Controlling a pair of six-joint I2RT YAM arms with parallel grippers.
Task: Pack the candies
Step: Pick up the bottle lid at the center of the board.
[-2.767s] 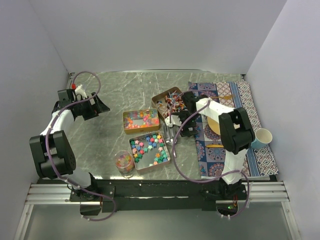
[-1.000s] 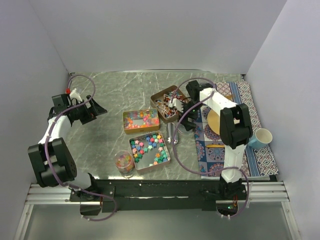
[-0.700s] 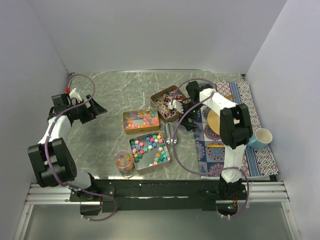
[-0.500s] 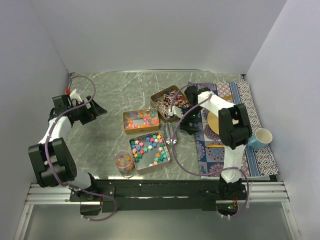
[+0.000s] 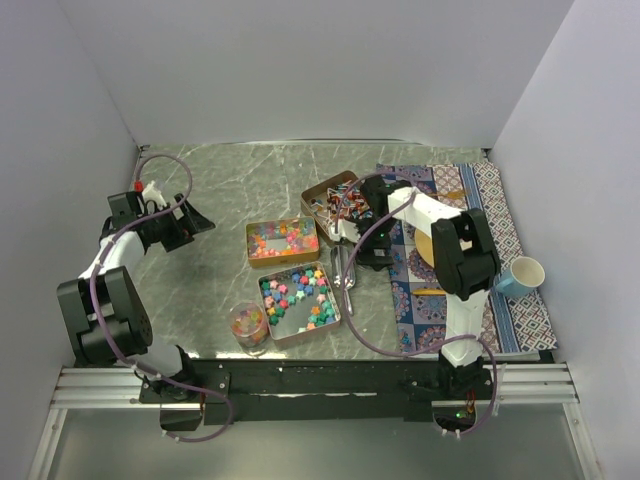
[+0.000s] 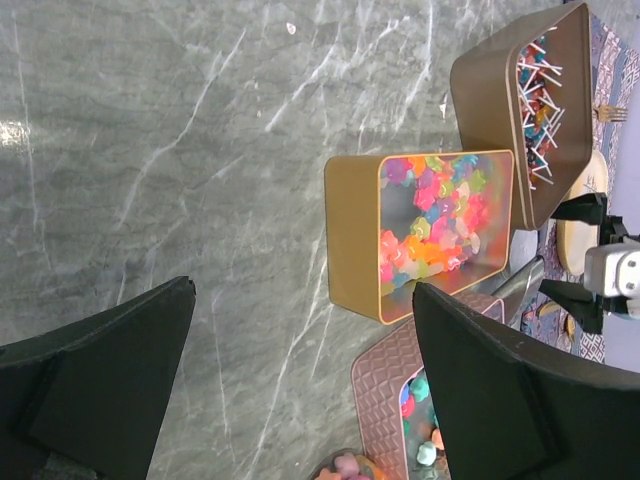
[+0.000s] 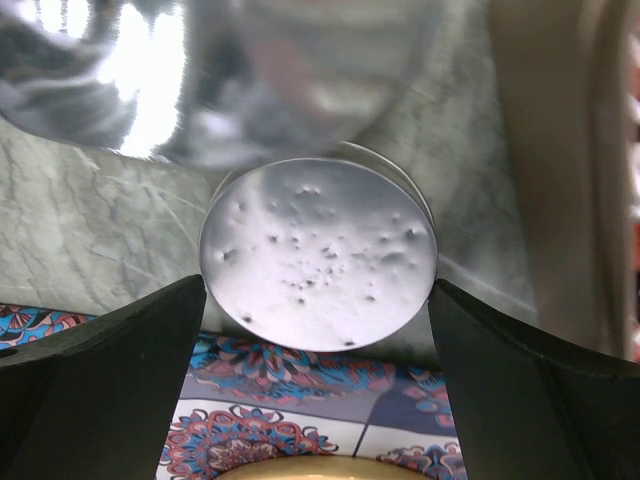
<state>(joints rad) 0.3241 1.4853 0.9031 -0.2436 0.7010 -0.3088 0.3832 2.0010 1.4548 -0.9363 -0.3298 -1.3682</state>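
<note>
Since a second ago the right arm has swung slightly left, and the right gripper (image 5: 362, 252) sits low at the left edge of the blue patterned cloth mat (image 5: 500, 290). Its fingers are spread wide on either side of a round silver lid, which lies flat on the grey marble table (image 5: 230, 190). The left gripper (image 6: 300, 370) hangs just as wide and empty far to the left, while the candies (image 5: 297, 293) lie in three rectangular bronze tins (image 6: 350, 235) just left of the lid.
</note>
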